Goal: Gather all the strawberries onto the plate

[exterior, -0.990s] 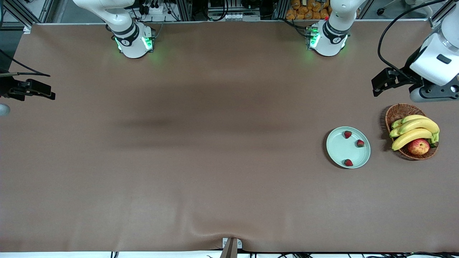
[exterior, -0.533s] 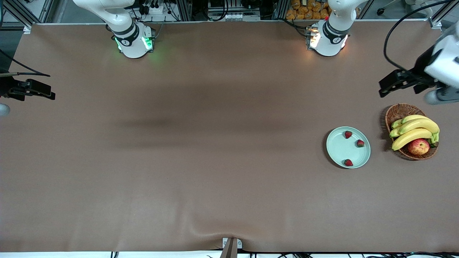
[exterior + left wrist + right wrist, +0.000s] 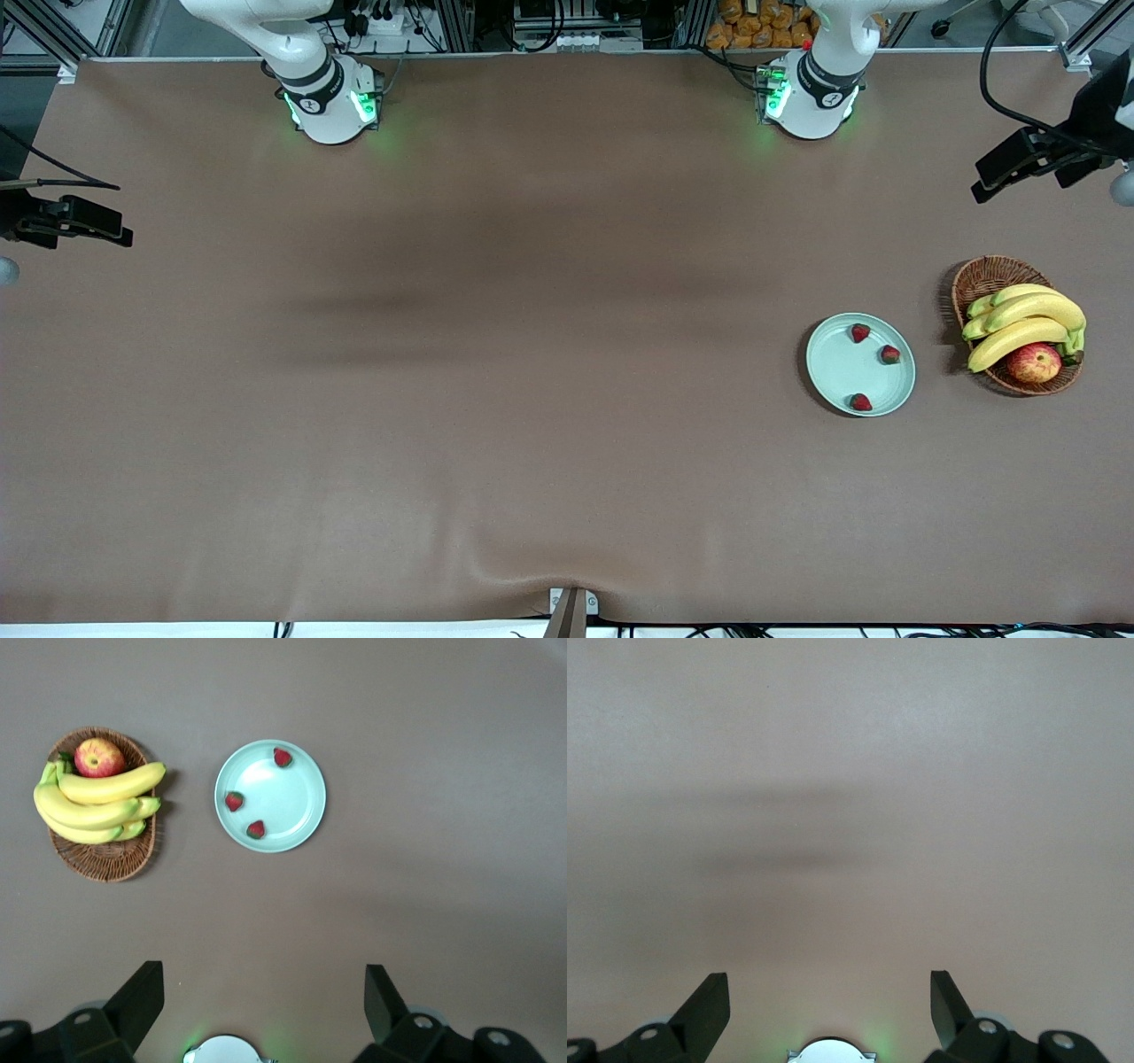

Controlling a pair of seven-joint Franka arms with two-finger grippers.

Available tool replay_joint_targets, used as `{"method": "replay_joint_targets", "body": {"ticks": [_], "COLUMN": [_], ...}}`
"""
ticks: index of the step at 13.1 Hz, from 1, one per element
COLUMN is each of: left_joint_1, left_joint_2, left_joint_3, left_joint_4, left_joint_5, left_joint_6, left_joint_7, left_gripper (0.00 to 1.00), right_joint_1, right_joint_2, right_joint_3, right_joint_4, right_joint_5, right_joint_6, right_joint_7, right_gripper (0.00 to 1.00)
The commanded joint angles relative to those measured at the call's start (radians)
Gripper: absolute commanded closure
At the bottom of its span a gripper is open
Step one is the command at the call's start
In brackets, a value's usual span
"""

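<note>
A: Listing by size: table (image 3: 532, 399); plate (image 3: 837, 363) toward the left arm's end, beside the basket (image 3: 983, 279); three strawberries (image 3: 859, 333) (image 3: 890, 354) (image 3: 860, 402), all on the plate.

B: Grippers?

A: Left gripper (image 3: 264, 1001) over bare table by the basket, fingers spread wide, empty, plate nearest this arm. Right gripper (image 3: 829, 1001) waits well apart from the plate, spread wide, empty. Nothing seems left to collect.

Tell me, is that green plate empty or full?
Not empty: the plate holds three strawberries, apart from one another.
</note>
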Motion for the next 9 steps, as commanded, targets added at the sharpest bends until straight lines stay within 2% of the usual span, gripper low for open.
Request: {"method": "replay_joint_targets", "body": {"ticks": [1, 9], "left_joint_1": [-0.064, -0.072], "left_joint_2": [-0.134, -0.080], "left_joint_3": [0.056, 0.078], "left_joint_4": [-0.177, -0.072], "left_joint_5": [-0.017, -0.012], "left_joint_6": [0.071, 0.019], "left_joint_7": [0.016, 0.082], "left_gripper": [0.00, 0.00], "right_joint_1": [-0.004, -0.005], "right_joint_2": [0.001, -0.001], "right_joint_3": [-0.001, -0.003], "right_joint_4": [0.012, 0.012], "right_joint_5": [0.008, 0.010], "right_joint_6": [-0.010, -0.010], "right_joint_7": [0.010, 0.010], "right_gripper": [0.00, 0.00]}}
